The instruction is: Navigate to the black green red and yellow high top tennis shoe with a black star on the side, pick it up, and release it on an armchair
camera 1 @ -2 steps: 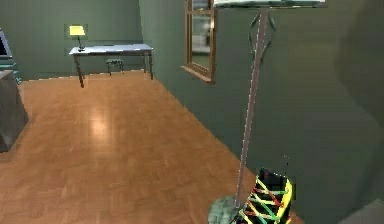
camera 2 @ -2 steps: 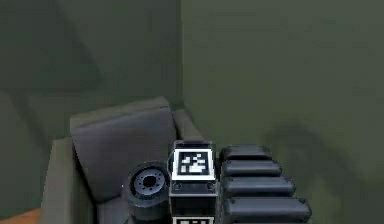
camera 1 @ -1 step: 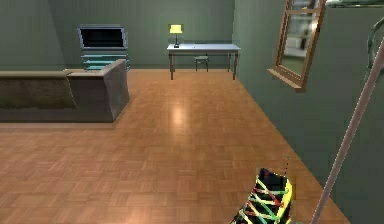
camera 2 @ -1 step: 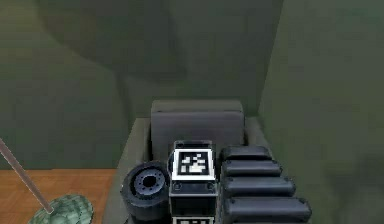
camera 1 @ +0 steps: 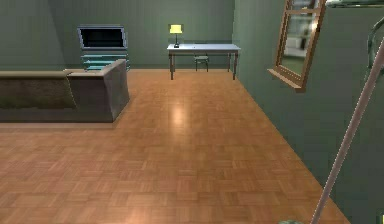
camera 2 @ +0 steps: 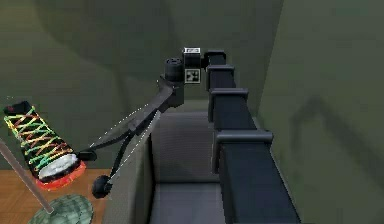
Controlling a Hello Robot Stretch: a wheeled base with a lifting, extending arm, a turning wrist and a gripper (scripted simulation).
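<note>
Just beyond the fingertips of the end effector (camera 2: pixel 94 170) is the high top shoe (camera 2: pixel 38 145) with bright laces, over a brown surface (camera 2: pixel 10 195). You cannot tell whether the end effector holds it. With a weak hold, you risk dropping the shoe onto the green rounded thing (camera 2: pixel 68 210) below it; a careless swing could knock it against the grey furniture (camera 2: pixel 185 160) under the arm (camera 2: pixel 240 140).

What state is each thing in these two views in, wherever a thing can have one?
Lamp: lit, upright on the desk.
Television: screen dark.
Stool: tucked under the desk.
Shoe: upright, laced, beside the fingers of the gripper; whether it is held cannot be told.
Arm: stretched out.
</note>
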